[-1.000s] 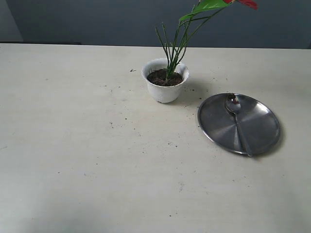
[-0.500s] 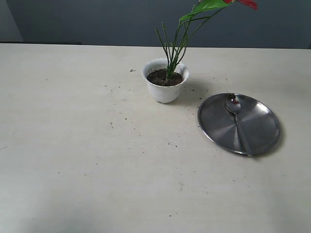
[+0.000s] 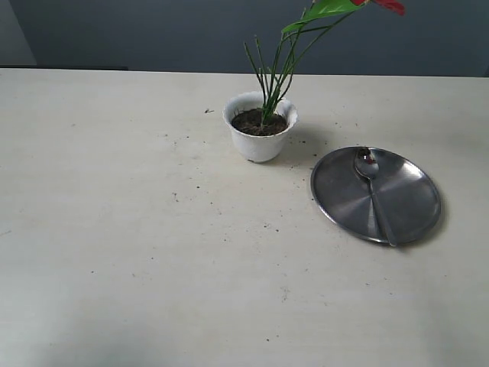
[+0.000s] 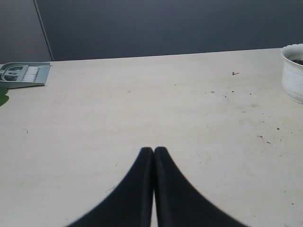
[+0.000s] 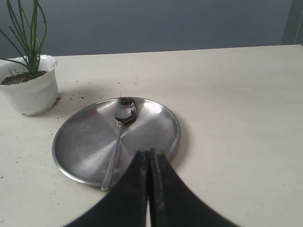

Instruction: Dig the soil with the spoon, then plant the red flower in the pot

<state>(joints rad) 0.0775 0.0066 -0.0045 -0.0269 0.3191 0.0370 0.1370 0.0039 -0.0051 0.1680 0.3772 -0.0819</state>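
Left gripper [image 4: 154,151]: jaws pressed together, nothing between them, hovering low over bare table [image 3: 114,229], well apart from the pot [image 3: 260,141], which only shows at the edge of the left wrist view. Right gripper [image 5: 148,152]: jaws also together, empty, held back short of the near rim of the round steel plate [image 3: 340,195]. Neither gripper shows in the exterior view. The spoon [image 3: 377,200] lies flat on the plate, bowl toward the pot side with a bit of dark stuff on its tip, handle running out to the plate's opposite rim. Pot stands upright near the plate, not touching it, and holds the soil [image 3: 252,122], which sits just below the scalloped rim. The red flower [image 3: 321,10] is planted in that soil: 1 bundle of thin green stems rising from the middle and leaning toward the plate side, green leaf and red petals cut off at the frame top. Dark crumbs are scattered on the table around the pot. A grey-green brush-and-pan item [image 4: 23,74] lies at the far table edge in the left wrist view.
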